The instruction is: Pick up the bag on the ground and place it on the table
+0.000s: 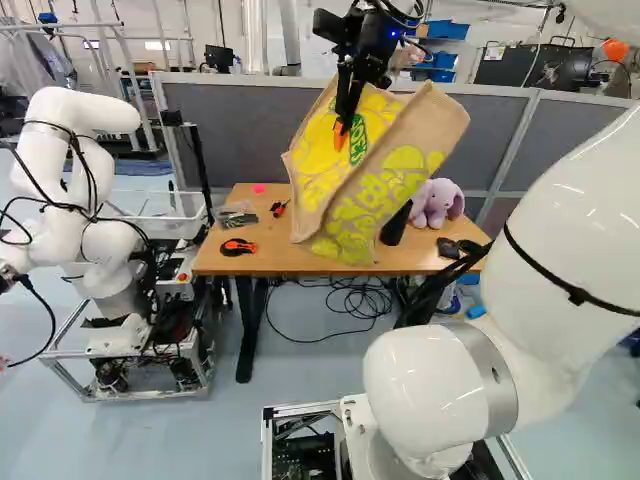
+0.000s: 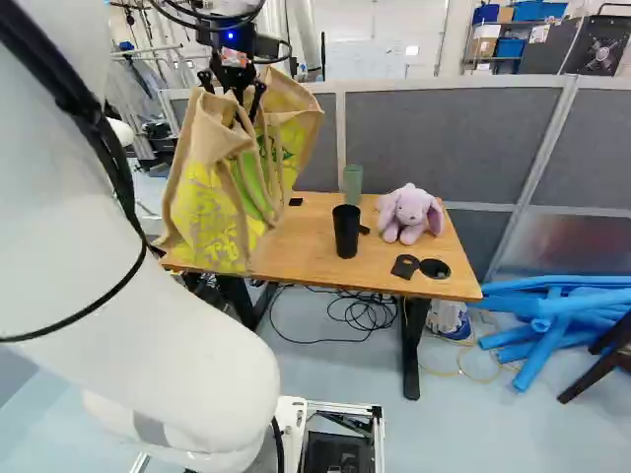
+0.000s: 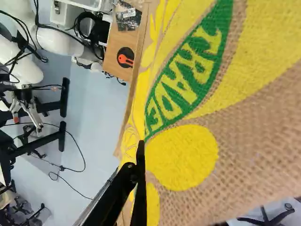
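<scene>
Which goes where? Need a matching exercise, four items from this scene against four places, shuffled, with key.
Things
1. bag
2. plush toy
3. black cable
4. blue tubes

Places
A. on the floor under the table
B. on the tabletop
C. on the floor, at the right of the right base view
D. hanging from the gripper

Pairs: 1-D, 2-B, 3-A, 4-C
</scene>
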Available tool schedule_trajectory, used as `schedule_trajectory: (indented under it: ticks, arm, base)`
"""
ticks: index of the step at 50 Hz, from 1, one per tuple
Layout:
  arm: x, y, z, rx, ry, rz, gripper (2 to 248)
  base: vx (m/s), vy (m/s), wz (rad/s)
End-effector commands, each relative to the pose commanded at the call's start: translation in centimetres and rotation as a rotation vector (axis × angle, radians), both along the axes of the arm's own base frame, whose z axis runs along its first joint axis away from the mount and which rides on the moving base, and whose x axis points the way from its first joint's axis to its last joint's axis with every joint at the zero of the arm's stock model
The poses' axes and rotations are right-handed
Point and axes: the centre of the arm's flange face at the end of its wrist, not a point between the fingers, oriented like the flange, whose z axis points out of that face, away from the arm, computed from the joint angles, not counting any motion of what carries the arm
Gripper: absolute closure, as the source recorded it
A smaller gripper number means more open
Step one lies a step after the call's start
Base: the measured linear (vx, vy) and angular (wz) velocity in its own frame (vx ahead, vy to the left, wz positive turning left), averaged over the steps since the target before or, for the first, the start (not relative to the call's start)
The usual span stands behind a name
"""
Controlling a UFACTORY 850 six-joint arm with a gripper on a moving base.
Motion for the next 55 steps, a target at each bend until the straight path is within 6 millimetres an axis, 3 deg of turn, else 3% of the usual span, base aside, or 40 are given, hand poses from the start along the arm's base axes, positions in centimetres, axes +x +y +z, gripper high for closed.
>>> schedule_trajectory:
  ticks: [17,55]
  arm:
    - [0.0,0.0,0.0,0.0,0.0,0.0,228]
    - [0.0,0.0,0.0,0.0,0.0,0.0,228]
  base:
    - [0.108,0.001,-0.011]
    - [-0.002,0.0,0.0]
